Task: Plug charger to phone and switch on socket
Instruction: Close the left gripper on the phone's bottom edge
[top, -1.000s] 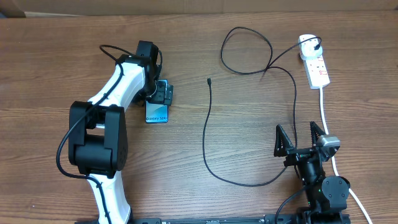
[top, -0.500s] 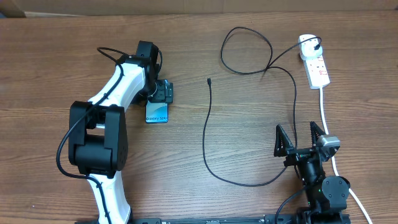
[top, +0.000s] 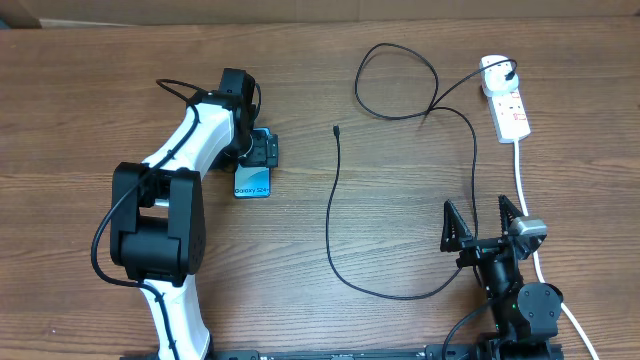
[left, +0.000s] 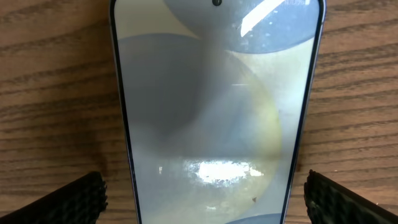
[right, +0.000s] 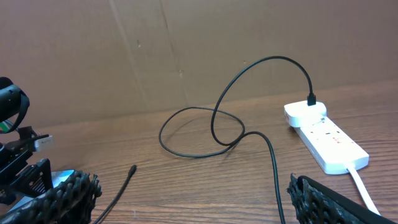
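The phone (top: 252, 184) lies flat on the wooden table, left of centre, and its pale screen (left: 217, 112) fills the left wrist view. My left gripper (top: 262, 152) hovers over it, open, with one finger (left: 74, 202) on each side of the phone and apart from its edges. The charger, a thin black cable (top: 337, 200), loops across the table. Its connector tip (top: 335, 130) lies free to the right of the phone, and its other end is plugged into the white socket (top: 508, 105) at the far right. My right gripper (top: 482, 225) stands open and empty near the front edge.
The socket's thick white cord (top: 522, 175) runs down the right side past my right arm. A brown cardboard wall (right: 186, 50) stands behind the table. In the right wrist view the charger loop (right: 217, 118) and the socket (right: 326, 134) lie ahead.
The left arm has shifted very slightly over the phone. The right arm, the cable and the socket have not moved.
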